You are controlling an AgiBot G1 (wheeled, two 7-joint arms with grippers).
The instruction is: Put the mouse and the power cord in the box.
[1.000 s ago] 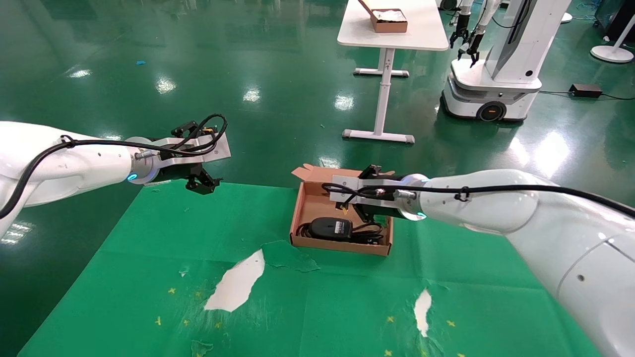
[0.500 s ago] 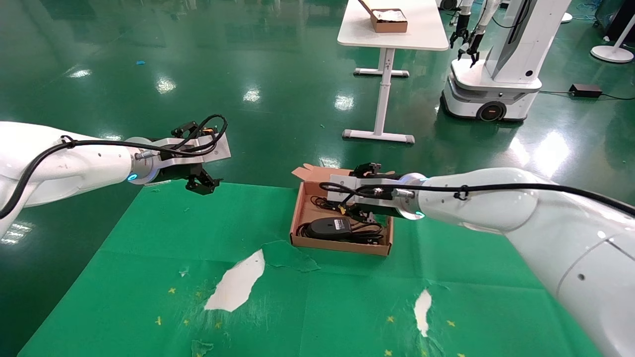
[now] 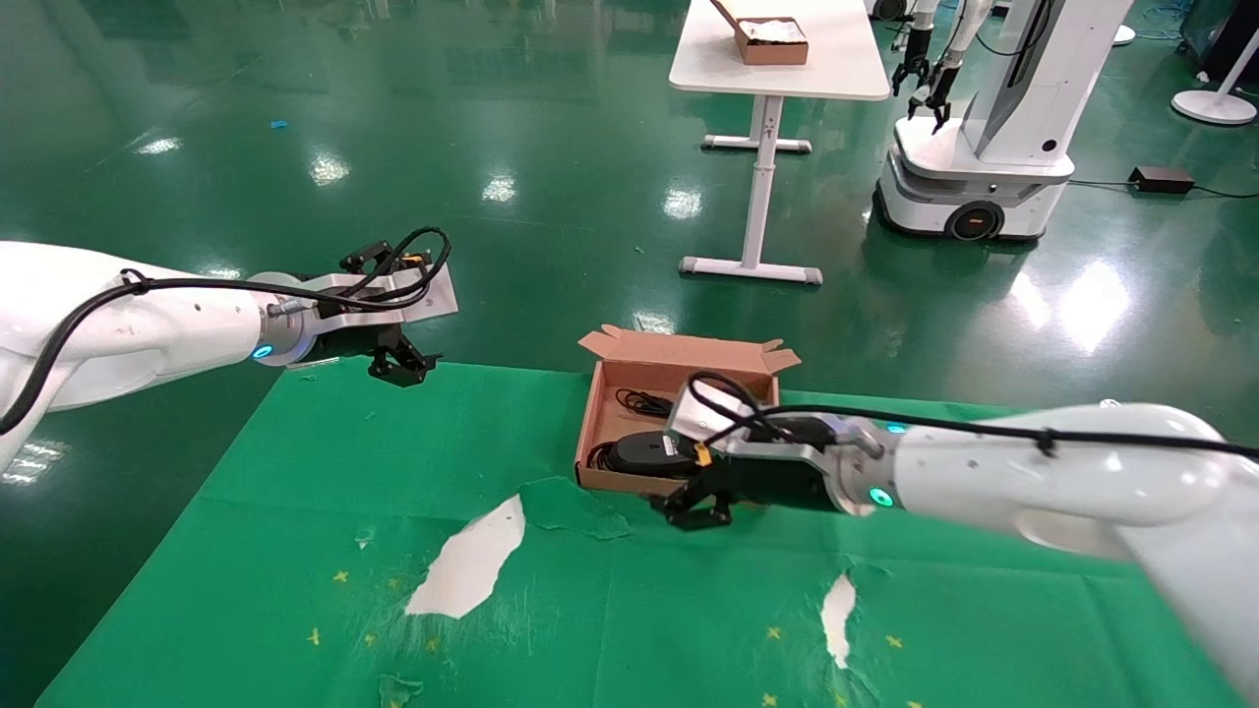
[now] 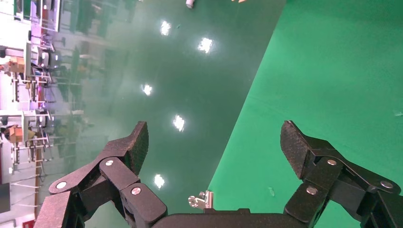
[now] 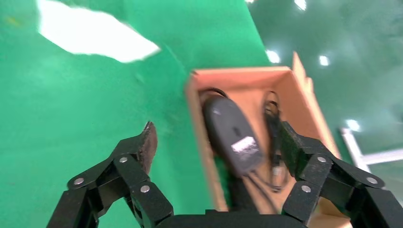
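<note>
The brown box stands on the green mat, flaps open. Inside it the black mouse lies upside down, grey label up; it shows as well in the right wrist view as the mouse in the box. A thin black cable coil lies behind the mouse, and more black cable runs beside it. I cannot tell the power cord apart; my right wrist hides that side. My right gripper hangs open and empty just in front of the box's near wall. My left gripper is open at the mat's far left edge.
The mat has torn patches showing white. Beyond it lies glossy green floor, with a white table carrying a smaller brown box, and another robot at the back right.
My right gripper has pulled back out of the box towards me to just before its near wall. The mouse stays in the box. The left arm has not moved.
</note>
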